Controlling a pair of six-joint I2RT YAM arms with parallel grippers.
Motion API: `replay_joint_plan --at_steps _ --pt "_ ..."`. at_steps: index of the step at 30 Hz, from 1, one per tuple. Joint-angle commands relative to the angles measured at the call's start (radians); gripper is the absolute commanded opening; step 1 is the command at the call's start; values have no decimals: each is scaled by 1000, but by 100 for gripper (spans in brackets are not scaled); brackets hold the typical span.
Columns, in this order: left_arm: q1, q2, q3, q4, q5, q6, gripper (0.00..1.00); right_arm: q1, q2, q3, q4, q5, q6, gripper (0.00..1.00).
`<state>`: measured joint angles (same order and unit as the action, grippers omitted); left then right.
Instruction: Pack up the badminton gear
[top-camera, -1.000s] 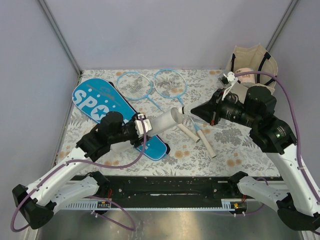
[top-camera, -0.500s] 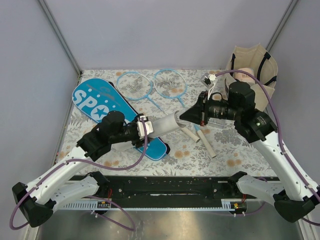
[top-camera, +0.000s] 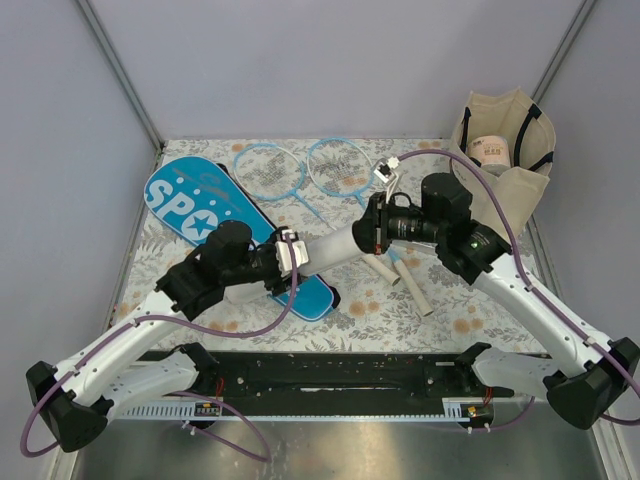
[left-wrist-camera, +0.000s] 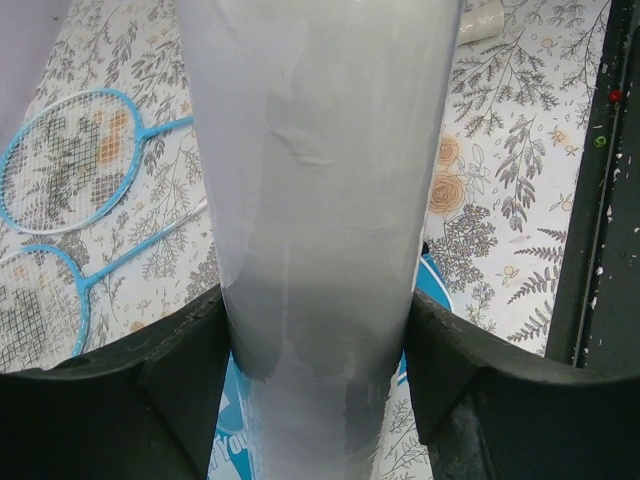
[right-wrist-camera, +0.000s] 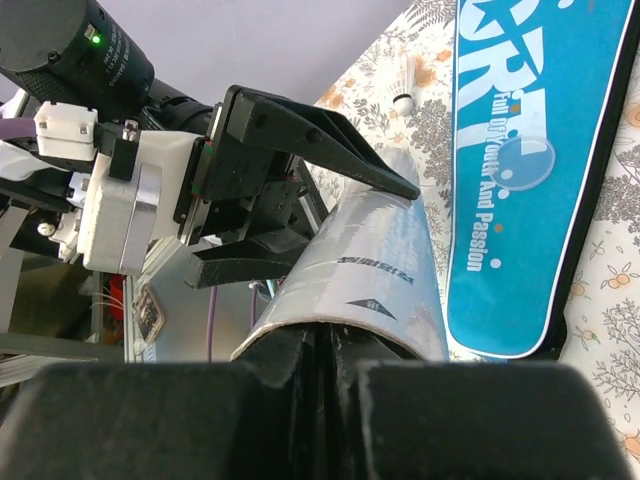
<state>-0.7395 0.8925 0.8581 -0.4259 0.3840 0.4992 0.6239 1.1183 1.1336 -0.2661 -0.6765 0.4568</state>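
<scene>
My left gripper (top-camera: 288, 254) is shut on the white tube (top-camera: 330, 245) and holds it above the table, its open end toward the right arm. In the left wrist view the tube (left-wrist-camera: 320, 200) fills the space between the black fingers (left-wrist-camera: 180, 380). My right gripper (top-camera: 370, 230) is shut, its tips inside the tube's mouth (right-wrist-camera: 380, 280); whether it holds anything is hidden. Two light-blue rackets (top-camera: 268, 168) (top-camera: 340, 165) lie at the back, their white handles (top-camera: 412, 285) under the right arm. The blue SPORT cover (top-camera: 195, 205) lies at the left. A shuttlecock (right-wrist-camera: 405, 85) lies beside the cover (right-wrist-camera: 530, 170).
A beige tote (top-camera: 520, 185) with black handles stands at the back right corner, a pale roll (top-camera: 490, 150) inside it. The black base rail (top-camera: 330, 380) runs along the near edge. Grey walls close in the table on three sides.
My right arm has swung left and pushed its shut fingers into the tube's open end. The left arm has kept hold of the tube, which has tilted slightly.
</scene>
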Motion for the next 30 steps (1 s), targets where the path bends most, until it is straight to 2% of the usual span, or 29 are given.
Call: replay_joint_plan --at_steps 1,5,8,11,16,18,23,28,30 --pt "-6 -12 58 90 24 -1 46 20 15 2 94 49 43 9" --pt "-8 -7 58 92 6 -8 46 20 -12 12 27 116 34 27" --pt "-6 -12 45 99 -25 -22 45 19 -63 35 -47 184 0 45" --pt "-8 -15 30 95 -37 -43 45 17 -97 126 -189 273 -65 66" --pt "-8 -18 30 116 -76 -154 45 19 -179 129 -206 374 -104 94" --pt "-6 -20 42 145 -96 -221 44 19 -219 92 -152 379 -95 98" --pt "-8 -29 70 258 -65 -440 43 19 -336 -59 43 391 -87 98" --pt "-8 -58 53 491 -25 -729 43 19 -361 -175 212 247 -98 98" --pt "-6 -76 29 585 -51 -816 43 17 -351 -215 255 183 -93 98"
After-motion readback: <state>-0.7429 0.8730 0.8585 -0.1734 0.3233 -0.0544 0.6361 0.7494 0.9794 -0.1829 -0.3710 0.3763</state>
